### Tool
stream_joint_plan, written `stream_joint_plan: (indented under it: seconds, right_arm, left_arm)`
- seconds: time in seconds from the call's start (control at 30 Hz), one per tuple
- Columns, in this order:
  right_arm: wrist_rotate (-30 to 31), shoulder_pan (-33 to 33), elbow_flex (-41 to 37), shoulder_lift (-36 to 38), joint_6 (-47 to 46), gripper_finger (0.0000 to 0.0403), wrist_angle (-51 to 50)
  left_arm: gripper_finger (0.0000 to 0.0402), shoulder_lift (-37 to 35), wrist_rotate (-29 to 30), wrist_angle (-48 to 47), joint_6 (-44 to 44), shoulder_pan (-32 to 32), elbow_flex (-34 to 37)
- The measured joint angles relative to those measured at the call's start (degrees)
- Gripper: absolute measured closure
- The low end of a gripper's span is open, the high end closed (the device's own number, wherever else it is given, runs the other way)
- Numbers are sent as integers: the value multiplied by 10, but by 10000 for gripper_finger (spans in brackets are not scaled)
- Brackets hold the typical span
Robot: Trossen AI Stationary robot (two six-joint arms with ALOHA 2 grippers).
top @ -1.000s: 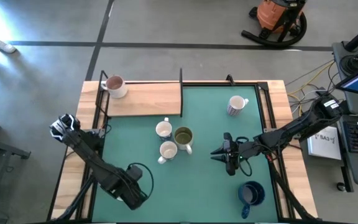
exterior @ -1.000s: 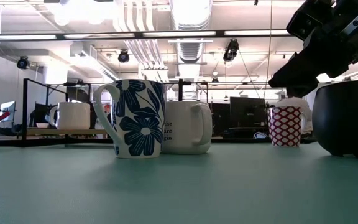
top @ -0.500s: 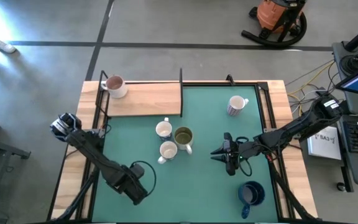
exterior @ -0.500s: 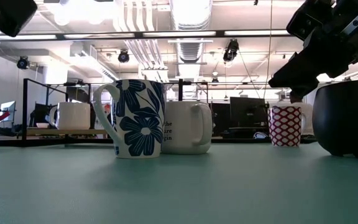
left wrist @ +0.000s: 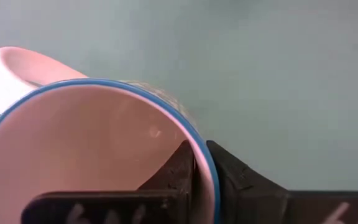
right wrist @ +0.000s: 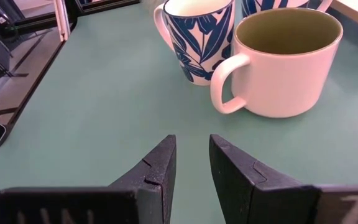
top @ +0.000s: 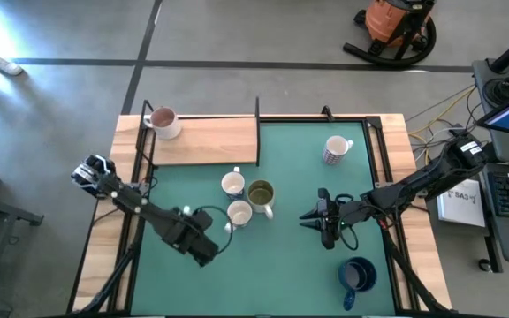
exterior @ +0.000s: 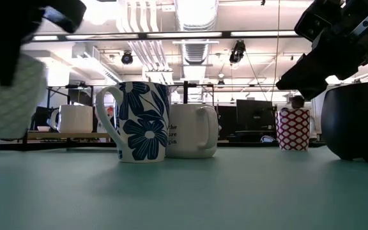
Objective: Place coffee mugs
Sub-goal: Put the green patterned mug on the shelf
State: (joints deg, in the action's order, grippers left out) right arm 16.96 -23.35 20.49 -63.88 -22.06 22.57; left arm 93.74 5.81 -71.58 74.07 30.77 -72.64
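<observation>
Green table mat (top: 281,265) bounded by a wooden frame, with a raised wooden shelf (top: 206,141) along the far-left edge; wide bare mat across the near edge between the two arms, and more open mat in the far middle.

Left gripper (top: 203,249) over the near-left part of the mat, just beside the central cluster; fingers (left wrist: 185,168) clamped across the rim of a pink-lined mug (left wrist: 98,149) with a blue rim edge, one finger inside and one outside, mug carried clear of the mat and seen as a pale blur (exterior: 11,96) in the low view.

Right gripper (top: 312,217) right of centre over the mat, fingers a narrow gap apart, holding nothing, touching nothing.

Central cluster: two blue-floral white mugs (top: 232,184) (top: 239,213) and a white mug with olive inside (top: 261,193), close together; red-patterned mug (top: 335,149) near the far-right corner; dark blue mug (top: 357,275) at the near-right edge; pink-inside white mug (top: 163,122) at the far-left end of the shelf.
</observation>
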Motion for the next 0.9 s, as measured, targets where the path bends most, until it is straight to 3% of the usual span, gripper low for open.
stream_joint_plan:
  seconds: [0.33, 0.63, 0.9]
  right_arm:
    - [0, 0, 0, 0, 0, 316, 0]
    - [0, 0, 0, 0, 0, 316, 0]
    - [0, 0, 0, 0, 0, 316, 0]
  left_arm:
    - [388, -36, 38, 6, -90, -140, 43]
    - [386, -74, 97, 76, -86, -225, 123]
    - [385, -124, 48, 193, -121, -313, 203]
